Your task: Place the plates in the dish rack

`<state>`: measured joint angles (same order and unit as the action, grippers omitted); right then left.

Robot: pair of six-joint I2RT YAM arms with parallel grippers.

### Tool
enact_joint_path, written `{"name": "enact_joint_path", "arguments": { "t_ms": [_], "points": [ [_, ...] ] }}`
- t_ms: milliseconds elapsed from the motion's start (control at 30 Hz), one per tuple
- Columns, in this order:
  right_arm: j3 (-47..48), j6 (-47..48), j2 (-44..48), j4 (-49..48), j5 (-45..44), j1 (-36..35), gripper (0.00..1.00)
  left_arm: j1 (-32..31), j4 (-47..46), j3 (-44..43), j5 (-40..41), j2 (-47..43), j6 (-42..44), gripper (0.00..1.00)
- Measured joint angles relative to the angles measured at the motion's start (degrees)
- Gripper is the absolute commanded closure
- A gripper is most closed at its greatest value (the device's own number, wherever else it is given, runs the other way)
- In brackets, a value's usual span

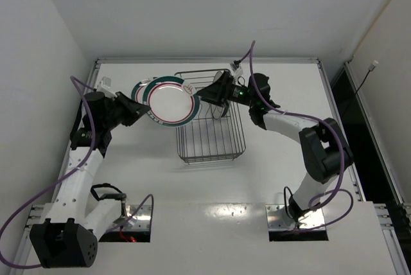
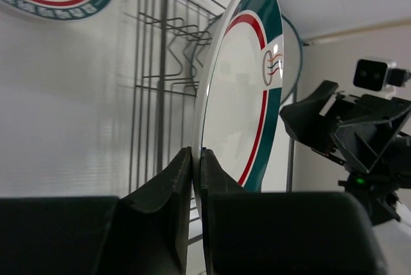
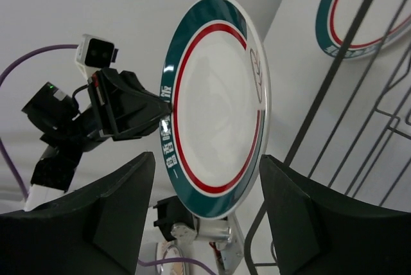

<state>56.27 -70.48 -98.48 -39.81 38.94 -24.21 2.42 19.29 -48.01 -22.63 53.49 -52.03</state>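
With only my left gripper (image 2: 196, 156) clamped tight on the rim of the round white teal-and-red-banded plate (image 2: 241, 95), nearly flat, face up, above the left edge of the grey wire dish rack (image 1: 212, 140), and my right gripper (image 3: 205, 159) gaping around it without touching, I fear it may pivot and slip.

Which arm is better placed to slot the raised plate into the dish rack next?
Right, probably. The left gripper is shut on the rim of the plate, holding it nearly flat, face up, by the dish rack. The right gripper is open, around the plate's rim over the rack, and has only to close.
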Motion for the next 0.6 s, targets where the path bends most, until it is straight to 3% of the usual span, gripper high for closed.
{"name": "enact_joint_path", "arguments": {
  "t_ms": [233,433,600],
  "points": [
    [0.0,-1.7,-0.5,-4.3,0.7,0.1,0.37,-1.4,-5.4,0.1,-2.3,0.0,-1.1,1.0],
    [0.0,-1.8,-1.4,-4.9,0.6,0.4,0.56,-1.6,-7.1,0.2,-2.5,0.0,-1.0,1.0],
    [0.0,-2.0,-2.3,-5.1,0.6,0.6,0.58,-1.6,-7.8,0.2,-2.9,0.0,-1.0,1.0]
  ]
}}
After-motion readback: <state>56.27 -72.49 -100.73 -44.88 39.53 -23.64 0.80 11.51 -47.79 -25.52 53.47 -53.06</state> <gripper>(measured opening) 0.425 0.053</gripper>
